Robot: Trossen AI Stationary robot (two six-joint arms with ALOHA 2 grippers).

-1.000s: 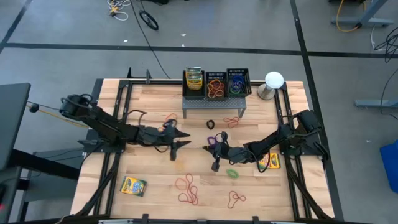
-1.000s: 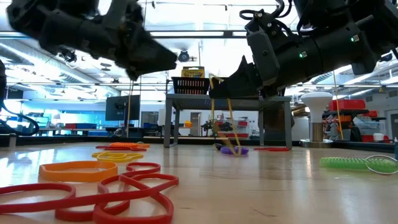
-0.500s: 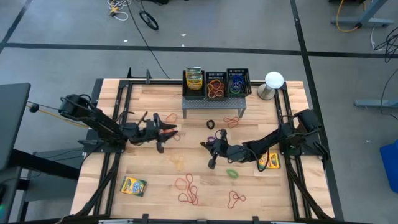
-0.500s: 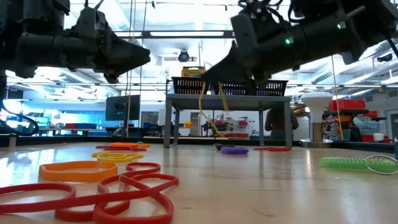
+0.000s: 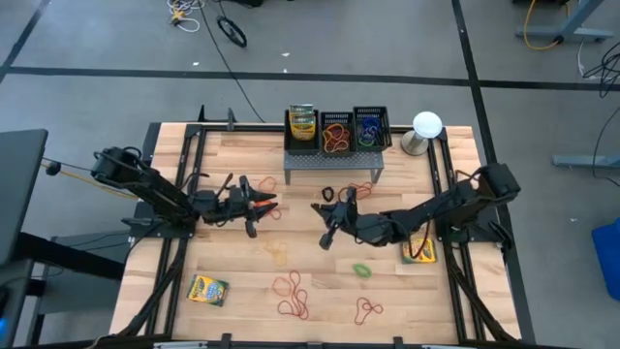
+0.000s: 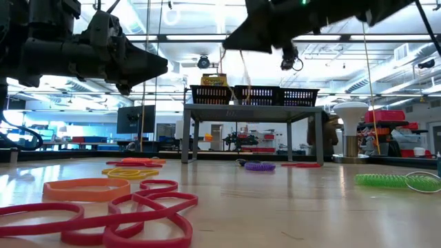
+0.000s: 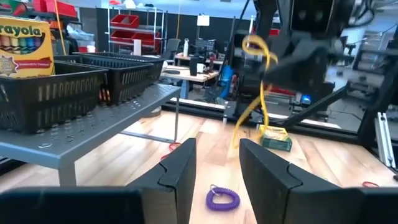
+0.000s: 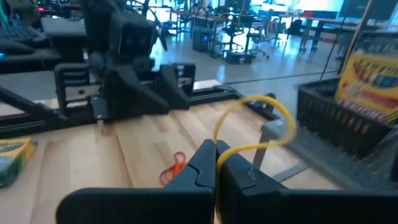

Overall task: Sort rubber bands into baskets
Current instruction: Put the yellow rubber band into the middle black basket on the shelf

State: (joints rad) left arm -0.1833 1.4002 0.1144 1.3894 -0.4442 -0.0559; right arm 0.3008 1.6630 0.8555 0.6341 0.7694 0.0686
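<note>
Wooden table (image 5: 242,281) carries everything. Far centre: grey perforated stand (image 5: 329,162) with three black mesh baskets (image 5: 337,131) in a row on top. Left basket holds a crayon box (image 5: 302,122); middle one holds orange bands, right one blue and green bands. White round-topped object (image 5: 426,126) stands just right of the stand.

Left arm reaches in from the left edge, raised above the table. Left gripper (image 5: 254,204) hovers left of centre, above an orange band (image 5: 265,184); fingers (image 7: 180,171) apart with nothing between them.

Right arm stretches from the right edge toward centre, also raised. Right gripper (image 5: 331,223) sits near the stand's front edge; fingers (image 8: 205,168) pressed together on a yellow rubber band (image 8: 255,124). The band loops up past the fingertips in the right wrist view, and hangs below that gripper in the left wrist view.

Loose rubber bands on the table:
- red cluster (image 5: 294,296) near the front, left of centre
- red band (image 5: 366,310) near the front, right of centre
- green coiled band (image 5: 361,270) just near-side of the right arm
- red band (image 5: 361,187) and black band (image 5: 328,194) just in front of the stand
- purple coiled band (image 7: 222,199) on the wood in front of the stand
- faint yellow band (image 5: 278,252) left of centre

Second crayon box (image 5: 207,289) lies near the front left; a third (image 5: 418,250) lies at the right, partly under the right arm.
</note>
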